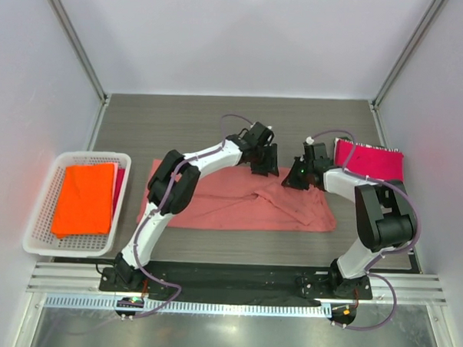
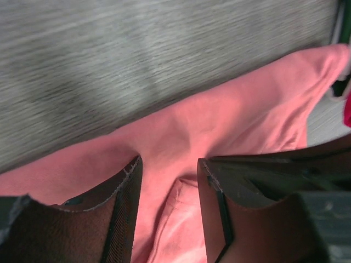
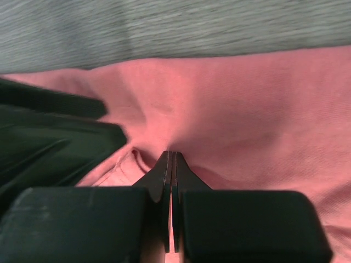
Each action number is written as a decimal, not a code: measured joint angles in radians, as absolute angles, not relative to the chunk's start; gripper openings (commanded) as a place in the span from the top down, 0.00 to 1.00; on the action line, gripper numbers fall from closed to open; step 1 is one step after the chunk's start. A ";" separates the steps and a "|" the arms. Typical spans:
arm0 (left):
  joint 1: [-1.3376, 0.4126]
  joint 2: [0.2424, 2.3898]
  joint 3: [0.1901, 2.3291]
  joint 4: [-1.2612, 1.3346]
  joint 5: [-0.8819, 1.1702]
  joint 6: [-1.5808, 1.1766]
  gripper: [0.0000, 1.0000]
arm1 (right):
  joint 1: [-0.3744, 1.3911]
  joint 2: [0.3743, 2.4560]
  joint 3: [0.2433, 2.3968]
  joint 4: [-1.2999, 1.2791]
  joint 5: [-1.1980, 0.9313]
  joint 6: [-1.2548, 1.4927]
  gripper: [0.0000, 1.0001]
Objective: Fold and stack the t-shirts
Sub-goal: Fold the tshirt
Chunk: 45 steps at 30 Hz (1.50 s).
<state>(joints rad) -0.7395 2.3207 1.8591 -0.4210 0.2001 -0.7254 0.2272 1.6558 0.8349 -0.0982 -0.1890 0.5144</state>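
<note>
Orange t-shirt [image 1: 84, 198] overhead only; salmon-pink t-shirt [image 1: 238, 208] everywhere.

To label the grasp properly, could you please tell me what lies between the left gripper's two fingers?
A raised fold of the salmon-pink t-shirt lies between the fingers of the left gripper, which stand apart; the left wrist view shows it.
</note>
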 measured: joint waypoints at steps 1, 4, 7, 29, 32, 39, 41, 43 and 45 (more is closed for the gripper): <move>-0.740 2.334 1.870 -0.430 0.210 -0.725 0.54 | 0.227 1.656 0.833 -0.094 -0.198 0.514 0.99; -0.740 2.369 1.922 -0.450 0.238 -0.725 0.54 | 0.227 1.656 0.824 -0.079 -0.224 0.514 0.99; -0.739 2.393 1.960 -0.472 0.251 -0.726 0.54 | 0.228 1.652 0.806 -0.068 -0.255 0.514 0.99; -0.738 2.432 2.041 -0.543 0.254 -0.731 0.54 | 0.263 1.161 0.693 -0.331 -0.365 0.449 0.51; -0.739 2.432 2.041 -0.543 0.254 -0.731 0.54 | 0.263 1.240 0.746 -0.335 -0.259 0.427 0.50; -0.738 2.466 2.107 -0.597 0.245 -0.746 0.55 | 0.269 1.444 0.799 -0.305 -0.119 0.398 0.49; -0.738 2.487 2.148 -0.623 0.243 -0.752 0.54 | 0.279 1.494 0.828 -0.300 -0.089 0.399 0.49; -0.738 2.498 2.171 -0.638 0.241 -0.754 0.54 | 0.292 1.544 0.860 -0.287 -0.072 0.399 0.47; -0.739 2.505 2.186 -0.653 0.236 -0.757 0.54 | 0.311 1.586 0.888 -0.272 -0.054 0.397 0.47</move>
